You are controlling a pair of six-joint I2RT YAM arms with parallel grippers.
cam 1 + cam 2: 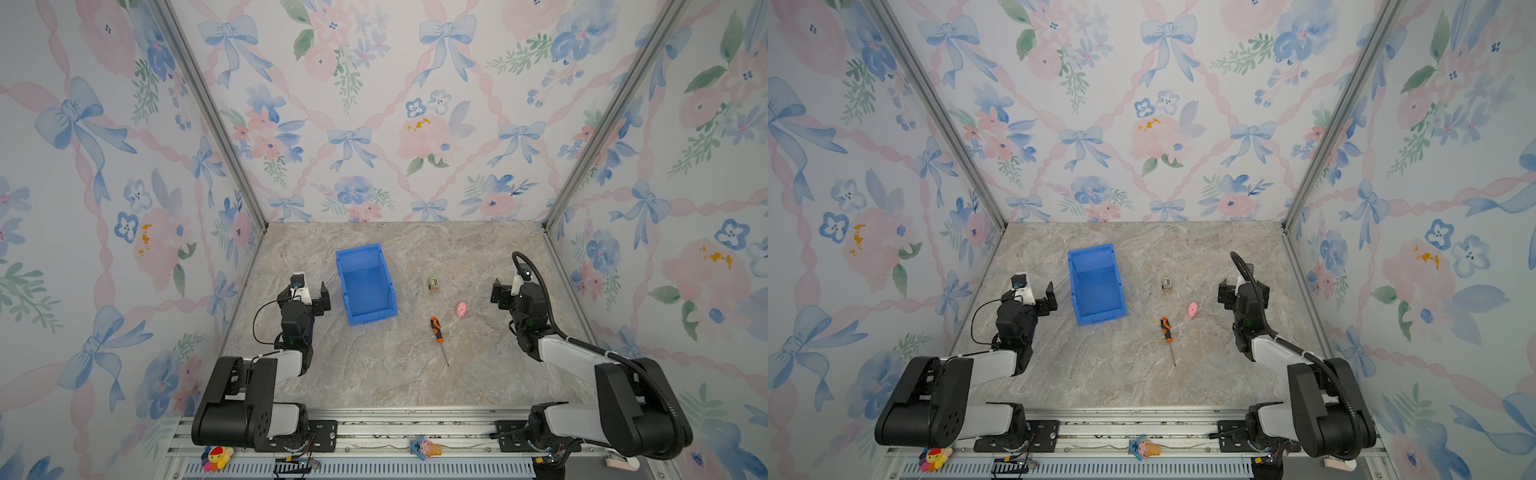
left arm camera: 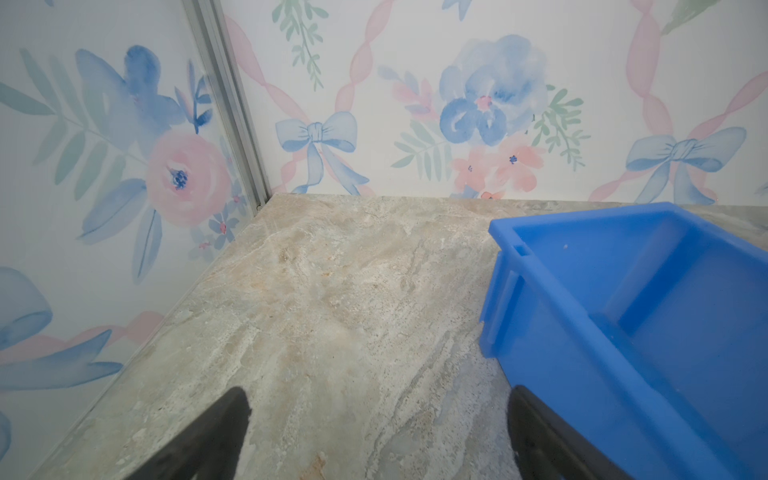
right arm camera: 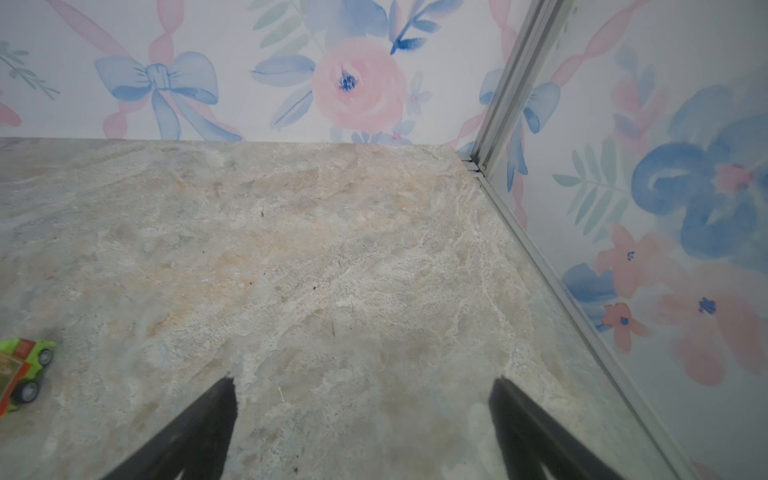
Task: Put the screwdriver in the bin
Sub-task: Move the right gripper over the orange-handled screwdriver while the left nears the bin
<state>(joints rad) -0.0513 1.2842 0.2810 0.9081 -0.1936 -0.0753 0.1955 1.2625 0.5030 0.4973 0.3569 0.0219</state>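
Screwdriver is lying on the tabletop, at four o'clock from the bin, well apart from it. Left hand and right hand are hovering, jaws spread wide, gripping nothing.

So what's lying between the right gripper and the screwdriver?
The small pink toy lies roughly between the right gripper and the screwdriver, touching neither, as both top views show.

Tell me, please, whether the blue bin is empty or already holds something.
Empty: the bin shows a bare blue floor in both top views, and the screwdriver lies on the table beside it, apart.
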